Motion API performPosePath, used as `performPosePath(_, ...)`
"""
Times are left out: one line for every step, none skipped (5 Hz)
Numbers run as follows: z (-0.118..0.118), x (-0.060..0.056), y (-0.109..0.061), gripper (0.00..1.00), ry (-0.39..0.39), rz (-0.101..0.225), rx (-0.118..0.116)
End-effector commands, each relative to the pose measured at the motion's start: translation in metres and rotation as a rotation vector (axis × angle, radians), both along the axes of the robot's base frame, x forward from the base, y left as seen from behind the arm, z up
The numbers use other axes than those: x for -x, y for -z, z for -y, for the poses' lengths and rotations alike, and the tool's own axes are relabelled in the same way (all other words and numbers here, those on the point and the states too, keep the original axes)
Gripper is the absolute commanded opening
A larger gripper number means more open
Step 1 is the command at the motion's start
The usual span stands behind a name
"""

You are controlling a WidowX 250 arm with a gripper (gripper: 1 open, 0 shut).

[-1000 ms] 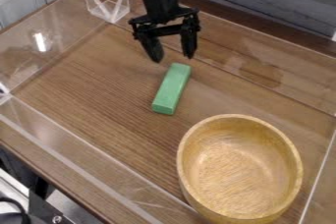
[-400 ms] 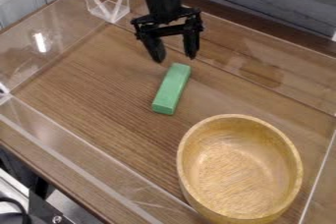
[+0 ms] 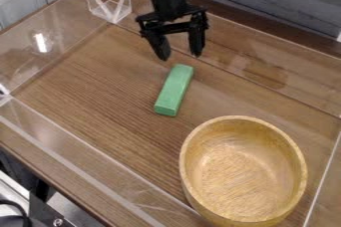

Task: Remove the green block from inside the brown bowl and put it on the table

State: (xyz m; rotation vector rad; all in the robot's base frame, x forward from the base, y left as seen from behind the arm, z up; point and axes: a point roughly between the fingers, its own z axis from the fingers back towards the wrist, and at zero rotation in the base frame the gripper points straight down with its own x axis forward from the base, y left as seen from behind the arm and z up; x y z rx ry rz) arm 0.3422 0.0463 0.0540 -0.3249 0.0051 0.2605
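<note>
The green block (image 3: 172, 90) lies flat on the table (image 3: 94, 92), just up and left of the brown bowl (image 3: 244, 170). The bowl sits at the lower right with nothing inside it. My gripper (image 3: 174, 44) hangs above the table behind the block, apart from it. Its black fingers (image 3: 156, 42) are spread open and hold nothing.
Low clear acrylic walls (image 3: 54, 32) border the tabletop. A clear bracket-like piece (image 3: 110, 4) stands at the back left beside the arm. A grey plank wall runs behind the table.
The gripper has drifted slightly right and away from the block, staying open. The block and bowl have not moved.
</note>
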Motion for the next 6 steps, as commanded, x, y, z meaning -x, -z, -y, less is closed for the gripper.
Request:
performPosePath(0.001,-0.009,-0.013,1.0,0.005,0.059,-0.019)
performPosePath(0.002,-0.01,-0.009,1.0,0.001,0.057,-0.018)
performPosePath(0.002,-0.011,-0.005,1.0,-0.003,0.055,-0.018)
performPosePath(0.002,-0.012,-0.001,1.0,-0.005,0.052,-0.019)
performPosePath(0.002,-0.013,0.001,1.0,-0.004,0.052,-0.02)
performPosePath(0.002,-0.015,0.003,0.0,-0.003,0.052,-0.02)
